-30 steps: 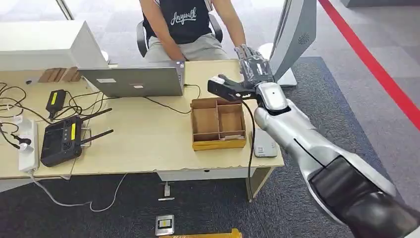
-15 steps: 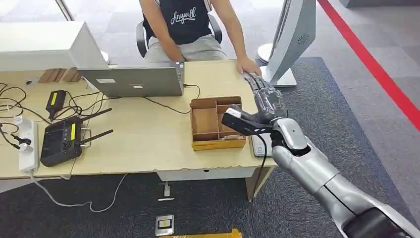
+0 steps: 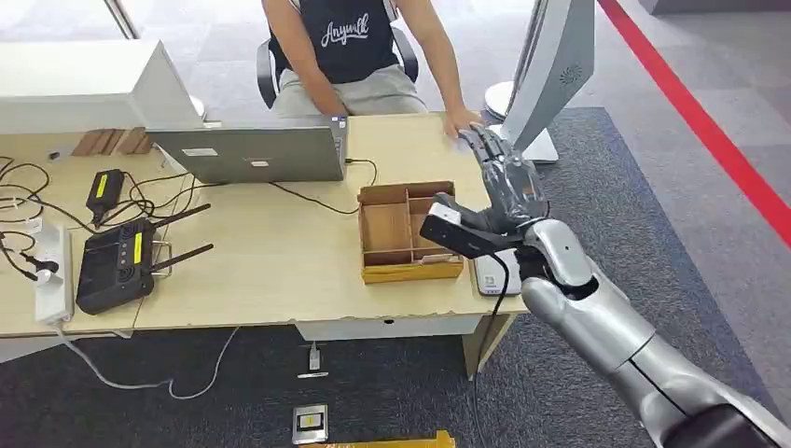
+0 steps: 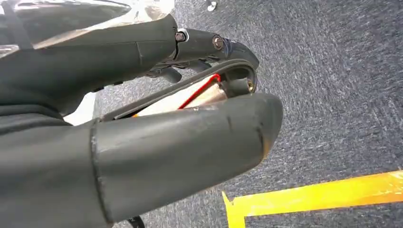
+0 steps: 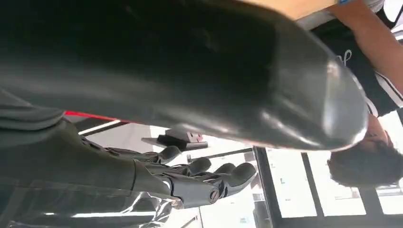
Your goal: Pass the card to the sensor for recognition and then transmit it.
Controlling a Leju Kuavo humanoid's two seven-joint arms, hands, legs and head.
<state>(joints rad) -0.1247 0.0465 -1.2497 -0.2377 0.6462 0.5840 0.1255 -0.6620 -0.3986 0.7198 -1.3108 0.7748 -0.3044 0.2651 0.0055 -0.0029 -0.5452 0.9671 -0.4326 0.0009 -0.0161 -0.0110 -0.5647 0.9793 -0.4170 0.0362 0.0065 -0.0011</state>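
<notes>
Starting at the left, the left robot hand (image 4: pixel 142 142) hangs low over the grey carpet floor (image 4: pixel 332 95), near a strip of yellow tape (image 4: pixel 313 194). Between its thick thumb and dark fingers there is something pale with a red edge (image 4: pixel 183 99). I see no card down there, well away from the light wooden counter (image 3: pixel 280 271).

On the counter, a silver laptop (image 3: pixel 252 154) sits at about eleven o'clock of the brown wooden divided box (image 3: pixel 410 273). At four o'clock of that box, by the counter's right edge, lies a small grey flat pad (image 3: pixel 489 276), which I take to be the sensor.

The right robot hand (image 3: pixel 499 196) hovers over that end of the counter, just above the sensor. Its fingers are stretched out and apart, its thumb is out to the side, and there is nothing in it. A seated person's hand (image 3: pixel 462 119) rests on the counter at twelve o'clock of the right robot hand, close to its fingertips.

My reading is that no card is in sight, so I cannot tell whether recognition and handover are still to come. Whether the empty right robot hand has just given something away, I cannot tell.
</notes>
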